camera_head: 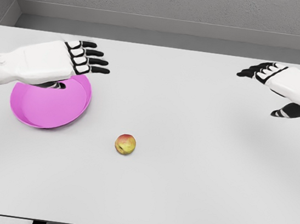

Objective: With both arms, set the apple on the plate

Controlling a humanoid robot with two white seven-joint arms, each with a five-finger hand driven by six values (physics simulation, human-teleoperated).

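Nearest the table's (194, 195) front edge, a little left of centre, the apple (126, 144) lies bare and untouched (nobody has hold of it yet). So the task looks hardly begun: grasping and carrying are all left. Over the plate (39, 109) by the left edge hovers the left hand (79, 58), fingers spread, holding nothing; the right hand (277, 87) hangs open near the far right corner. Nothing blocks the way.
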